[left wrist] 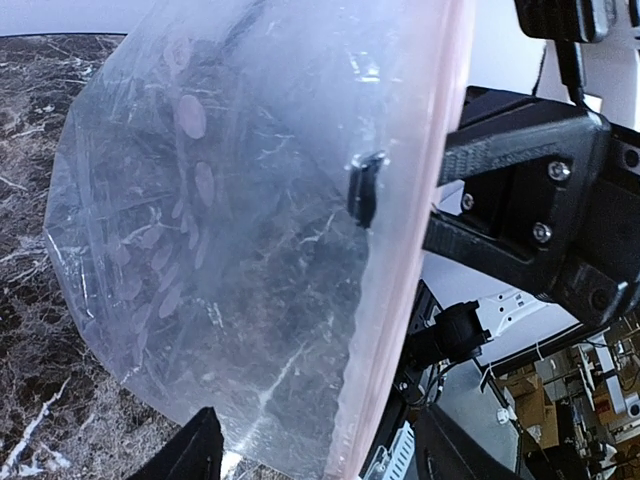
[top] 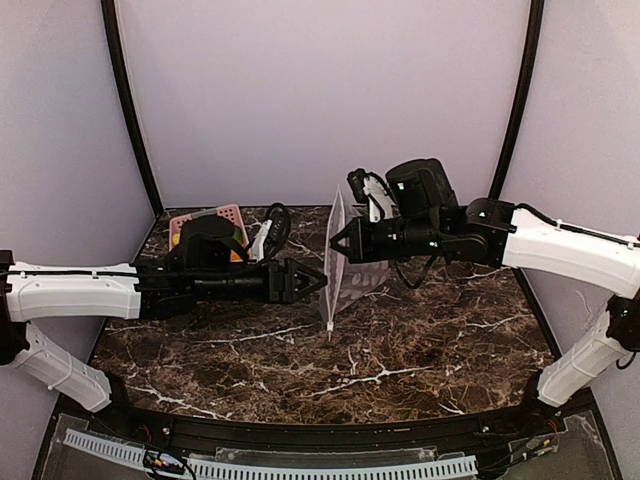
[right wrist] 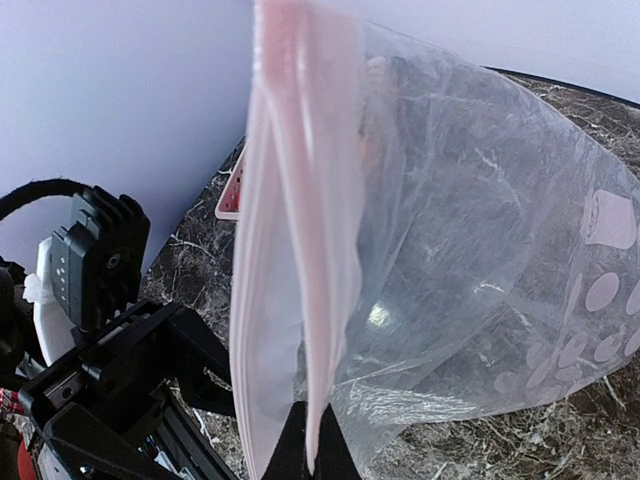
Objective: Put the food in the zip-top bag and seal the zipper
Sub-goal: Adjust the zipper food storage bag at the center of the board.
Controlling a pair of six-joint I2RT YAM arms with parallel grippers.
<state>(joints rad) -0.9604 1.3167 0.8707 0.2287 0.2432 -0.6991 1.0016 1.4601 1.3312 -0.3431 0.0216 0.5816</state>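
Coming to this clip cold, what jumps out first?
The clear zip-top bag is held upright over mid-table, its pink zipper edge pinched by the right gripper. The left gripper meets it from the other side, fingers spread around the bag's lower part. Behind the left arm, a pink basket sits at the back-left of the marble table.

Two arms: left arm, right arm; one pair of jaws on each. One zip-top bag, one pink zipper along it. One pink slotted basket. Food: only few coloured bits showing behind left arm, number not tellable. One dark marble surface. Printed dots on bag: many, uncounted.
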